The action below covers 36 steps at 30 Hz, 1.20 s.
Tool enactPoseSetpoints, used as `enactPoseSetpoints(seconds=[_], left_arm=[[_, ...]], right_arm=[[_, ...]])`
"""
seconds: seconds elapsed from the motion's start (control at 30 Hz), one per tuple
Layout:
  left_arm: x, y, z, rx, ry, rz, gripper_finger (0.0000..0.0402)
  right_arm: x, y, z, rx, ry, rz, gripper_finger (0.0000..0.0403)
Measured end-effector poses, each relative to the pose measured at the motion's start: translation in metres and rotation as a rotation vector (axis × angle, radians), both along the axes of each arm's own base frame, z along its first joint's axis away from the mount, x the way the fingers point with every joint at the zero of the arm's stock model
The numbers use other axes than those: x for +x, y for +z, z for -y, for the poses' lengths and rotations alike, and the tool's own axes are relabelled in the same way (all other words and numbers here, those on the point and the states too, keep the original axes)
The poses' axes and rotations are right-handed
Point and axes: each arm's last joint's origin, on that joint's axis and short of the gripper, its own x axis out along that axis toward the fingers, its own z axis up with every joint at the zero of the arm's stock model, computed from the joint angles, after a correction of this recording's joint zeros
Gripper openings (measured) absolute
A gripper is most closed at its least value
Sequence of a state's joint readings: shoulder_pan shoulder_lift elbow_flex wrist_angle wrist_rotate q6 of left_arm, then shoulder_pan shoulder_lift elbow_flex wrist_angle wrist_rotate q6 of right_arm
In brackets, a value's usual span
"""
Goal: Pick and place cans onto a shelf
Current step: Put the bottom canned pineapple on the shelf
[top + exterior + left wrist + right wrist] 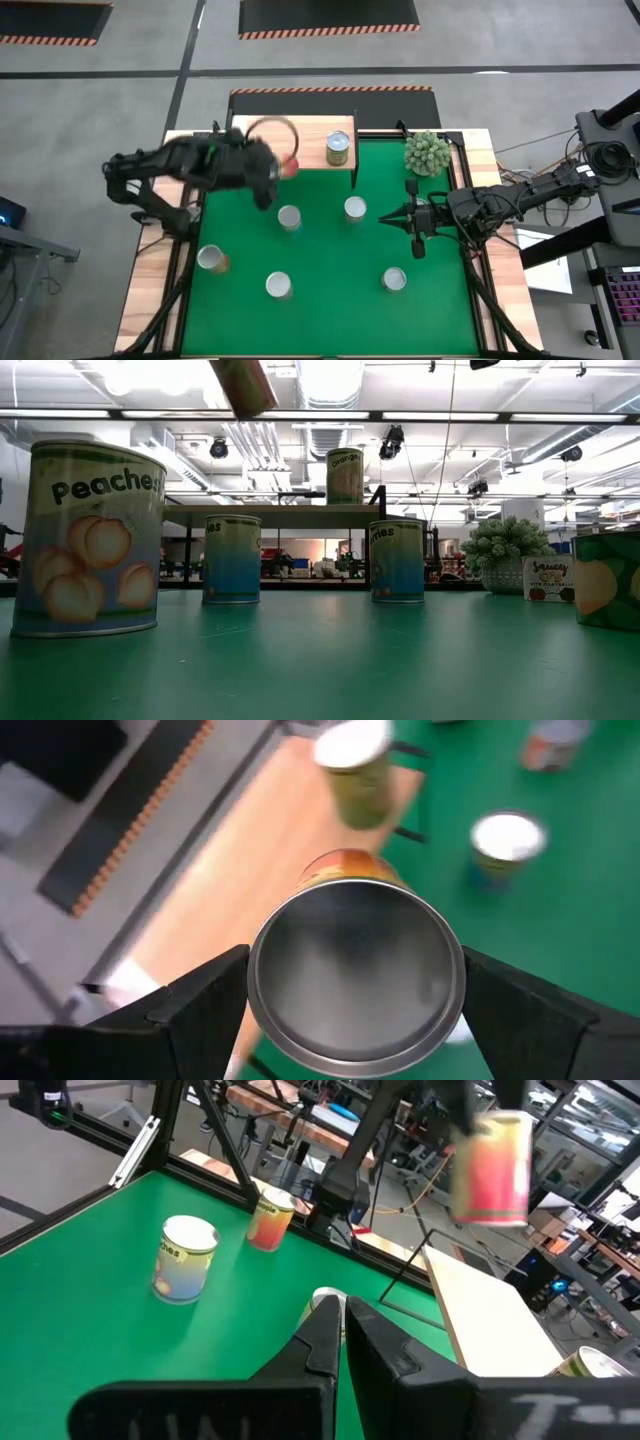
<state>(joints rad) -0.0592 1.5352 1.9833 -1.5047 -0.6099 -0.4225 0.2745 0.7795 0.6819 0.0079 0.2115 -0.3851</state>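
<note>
High view: left gripper [268, 178] carries a can [288, 166] over the shelf [315, 177], beside one can already placed [338, 148].
Left wrist view: fingers [195, 1010] clamp the can's sides — ready to set down.
Right wrist view: right gripper [342, 1330] closed, empty — waiting.

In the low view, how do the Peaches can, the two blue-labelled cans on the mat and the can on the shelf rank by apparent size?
1. Peaches can, largest, though it stands nearest the camera.
2. The two blue-labelled cans look alike.
3. The can on the shelf, smallest, but farthest away.
</note>
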Motion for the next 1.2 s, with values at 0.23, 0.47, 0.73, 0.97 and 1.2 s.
enactPoseSetpoints(seconds=[0.23, 0.47, 0.73, 0.97, 1.2], left_arm=[[0.01, -0.011, -0.099, -0.149, 0.091, 0.089, 0.031], [0.016, -0.051, -0.167, -0.349, 0.116, 0.032, 0.0311], [0.036, -0.077, -0.182, -0.33, 0.095, -0.075, 0.0311], [0.043, -0.081, -0.187, -0.305, 0.073, -0.08, 0.0311], [0.043, -0.081, -0.187, -0.29, 0.054, -0.089, 0.0319]], right_arm=[[0.0, 0.0, 0.0, -0.001, 0.0, -0.004, 0.0009], [-0.001, -0.003, 0.0, -0.007, 0.0, -0.026, 0.0009], [-0.001, -0.003, 0.0, -0.009, -0.001, -0.031, 0.0009], [-0.001, -0.003, 0.0, -0.009, -0.002, -0.031, 0.0009], [-0.001, -0.003, 0.001, -0.013, -0.028, -0.031, 0.0009]])
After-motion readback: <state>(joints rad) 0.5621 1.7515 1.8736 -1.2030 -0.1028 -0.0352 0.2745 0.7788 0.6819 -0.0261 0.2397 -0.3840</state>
